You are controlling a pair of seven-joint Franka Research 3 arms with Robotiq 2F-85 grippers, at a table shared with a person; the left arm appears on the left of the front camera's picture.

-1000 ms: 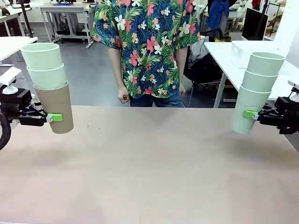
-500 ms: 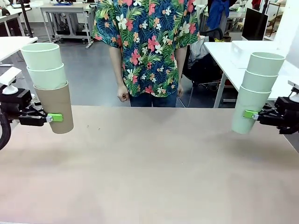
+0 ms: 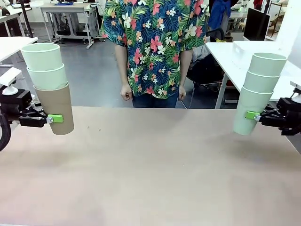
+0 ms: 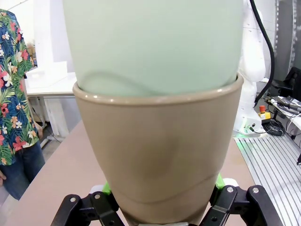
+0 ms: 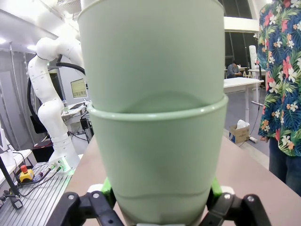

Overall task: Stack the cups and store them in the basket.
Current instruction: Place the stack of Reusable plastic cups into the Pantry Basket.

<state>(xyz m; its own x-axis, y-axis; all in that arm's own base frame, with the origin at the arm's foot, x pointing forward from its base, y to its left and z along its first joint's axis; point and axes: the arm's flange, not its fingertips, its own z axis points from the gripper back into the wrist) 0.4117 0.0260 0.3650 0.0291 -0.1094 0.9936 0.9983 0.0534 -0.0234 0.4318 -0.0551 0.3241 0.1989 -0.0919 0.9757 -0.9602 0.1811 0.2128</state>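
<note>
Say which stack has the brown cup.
The left stack, in the left tool: its bottom cup is tan-brown; the right stack, in the right tool, is all mint green.

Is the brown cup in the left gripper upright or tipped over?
Upright. The brown cup has its mouth facing up with two mint cups nested in it, and the left gripper clamps it near its base.

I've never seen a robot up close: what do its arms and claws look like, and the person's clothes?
The left arm and right arm are white, rounded segments trailing black cables. The left gripper and right gripper are black linkages tipped with bright green pads. The person wears a short-sleeved tropical flower shirt.
</note>
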